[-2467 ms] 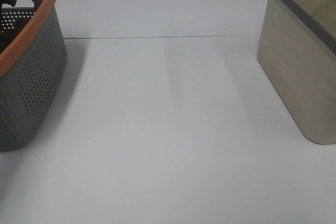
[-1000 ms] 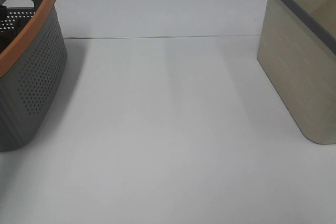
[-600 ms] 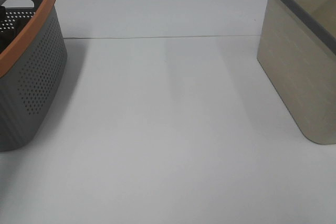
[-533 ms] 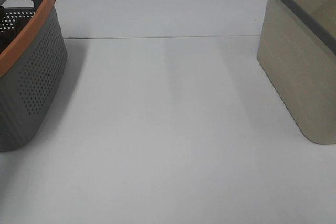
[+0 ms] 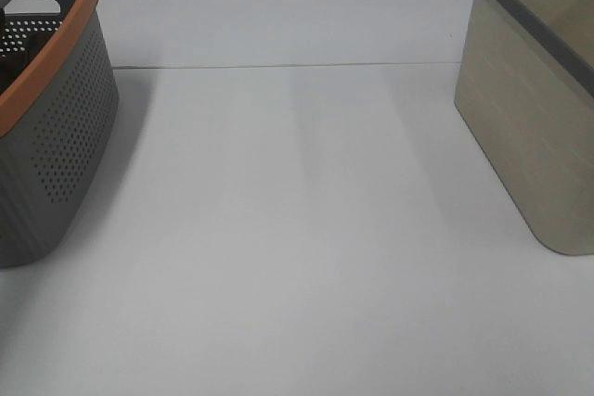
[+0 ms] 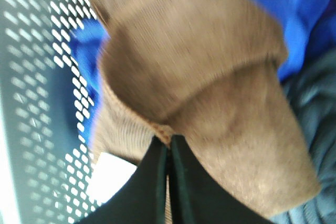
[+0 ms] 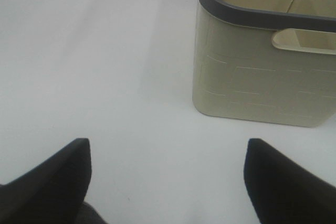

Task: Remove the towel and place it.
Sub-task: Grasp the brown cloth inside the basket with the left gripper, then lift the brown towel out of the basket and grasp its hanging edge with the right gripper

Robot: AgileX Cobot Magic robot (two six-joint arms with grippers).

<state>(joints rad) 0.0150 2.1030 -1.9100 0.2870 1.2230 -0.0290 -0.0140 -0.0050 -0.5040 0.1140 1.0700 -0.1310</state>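
Fingers of the left gripper clench the towel inside the grey basket, apparently for lifting it out; the right gripper hangs spread, empty.

From above, the grey basket runs off the left edge and the beige basket off the right. The grey wall hides most of what lies inside. The left wrist view is blurred, and the towel runs past its edge.
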